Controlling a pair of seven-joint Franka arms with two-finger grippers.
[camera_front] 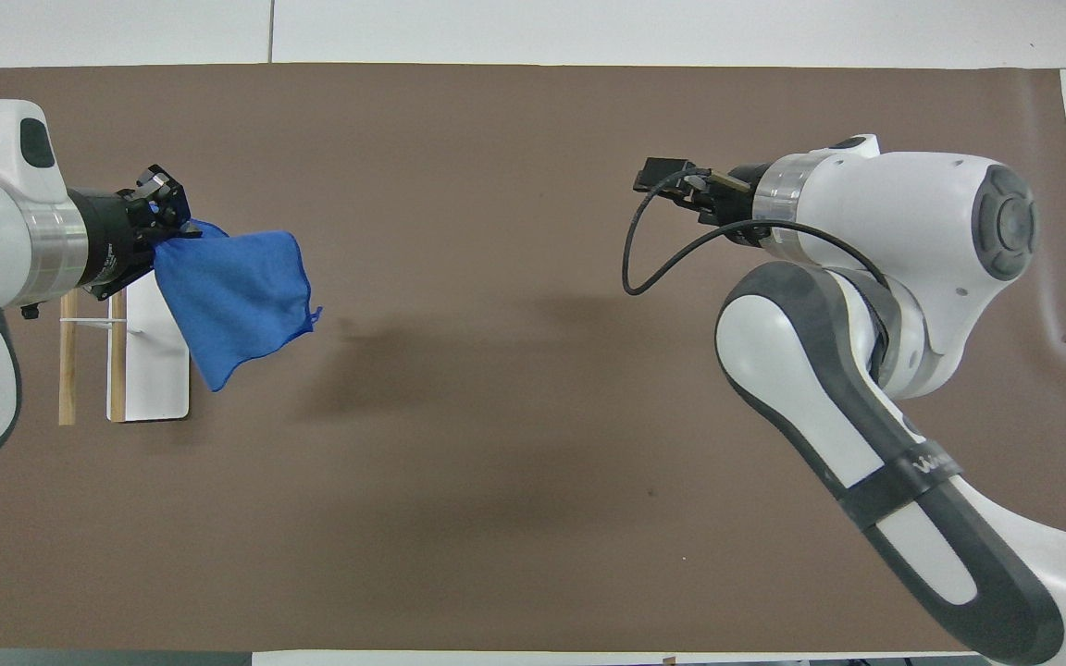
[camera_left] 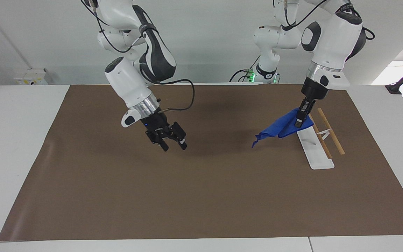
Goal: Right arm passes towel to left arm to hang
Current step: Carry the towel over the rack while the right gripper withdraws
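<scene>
Towel (camera_left: 281,127), royal blue, hangs in the air from the left claw (camera_left: 298,123), pinched at one corner; the rest of the cloth streams out from the grip at about 8 o'clock in the facing view, its free tip clear of the mat. In the overhead view the towel (camera_front: 235,301) spreads as a near-flat sheet from the left claw (camera_front: 166,231) toward 4 o'clock, partly covering the rack below it.

Left claw: clamped tight on the towel corner, fingertips together, pointing down. It is over the end of the white rack base (camera_left: 314,148) that lies farther from the robots, at the left arm's end of the counter (camera_left: 12,140). The left arm (camera_left: 331,38) comes down steeply to it.

Rack: flat white base with two thin wooden rods (camera_left: 331,131) lying alongside it, joined by a thin white wire piece. Whether the rods touch the mat I cannot tell.

Right claw (camera_left: 172,142): fingers spread wide, nothing between them, small blue light at its body. It hangs over bare brown mat (camera_left: 201,196), toward the right arm's end of the counter, well apart from the towel. In the overhead view the right claw (camera_front: 667,180) points toward 9 o'clock, a black cable looping below it. The right arm (camera_left: 131,80) slopes down to it from 11 o'clock in the facing view.

Shadows of both arms fall on the mat between the two claws.
</scene>
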